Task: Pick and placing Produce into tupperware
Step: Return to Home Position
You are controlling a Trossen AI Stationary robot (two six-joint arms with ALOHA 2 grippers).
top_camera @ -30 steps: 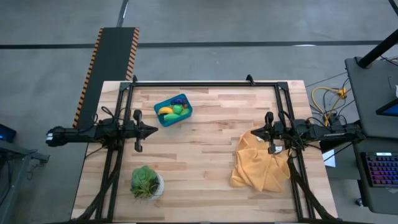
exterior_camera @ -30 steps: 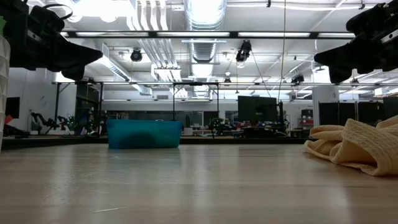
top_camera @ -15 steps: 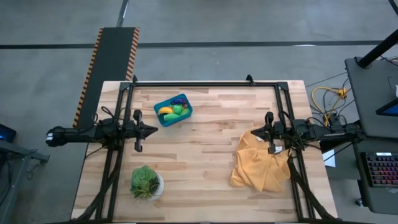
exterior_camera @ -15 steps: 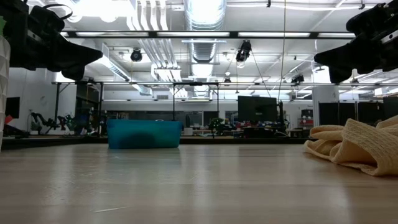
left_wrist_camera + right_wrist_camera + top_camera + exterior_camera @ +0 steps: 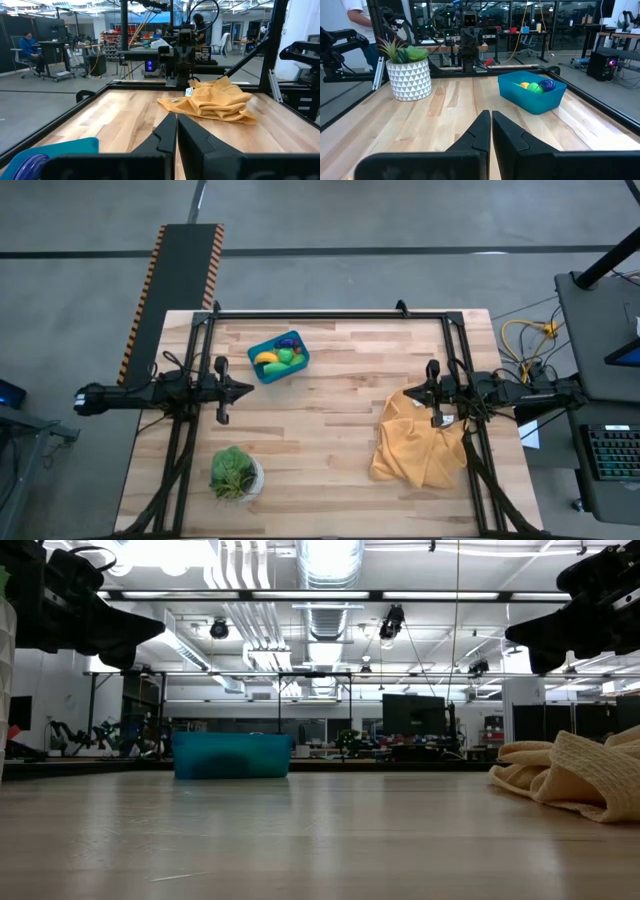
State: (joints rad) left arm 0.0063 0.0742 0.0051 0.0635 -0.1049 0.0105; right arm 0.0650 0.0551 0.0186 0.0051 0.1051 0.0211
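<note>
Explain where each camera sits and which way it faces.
High: above the table, looking down; left arm, right arm.
Low: tabletop height, facing the tupperware; both arms overhead.
Left wrist: on left arm, facing the cloth; own shut fingers.
Right wrist: on right arm, facing the plant; own shut fingers.
Shared: all show the tupperware.

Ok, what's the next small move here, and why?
Probably none: I'd hold both arms where they are and end the run. The produce lies in the tub, no loose piece shows on the table, and the left gripper and right gripper hang shut and empty at the table's sides.
</note>
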